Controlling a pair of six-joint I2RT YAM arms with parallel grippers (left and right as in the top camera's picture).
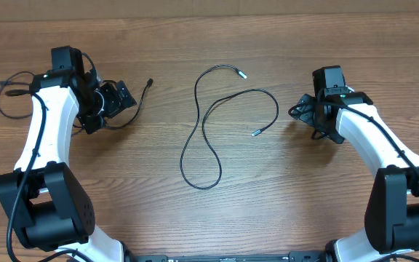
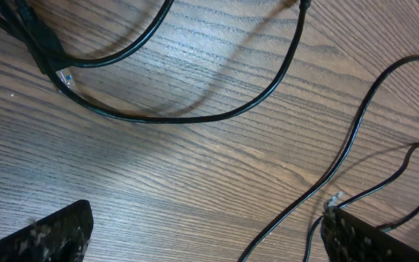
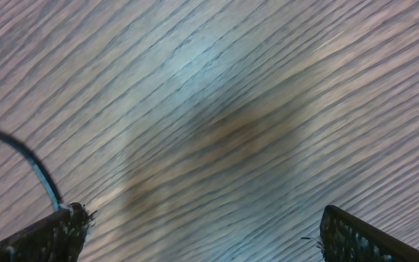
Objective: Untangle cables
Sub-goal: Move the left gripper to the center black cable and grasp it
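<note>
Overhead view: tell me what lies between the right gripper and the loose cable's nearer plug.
Nothing: only bare wooden table separates the right gripper from the cable and its plug, as the overhead view shows.

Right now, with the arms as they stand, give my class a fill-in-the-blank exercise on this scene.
The looped cable in mid-table shows ___ silvery plug tips.
The left gripper and the right gripper both stand ___.
The table has a ___-grain surface.
Missing words: two; open; wood.
</note>
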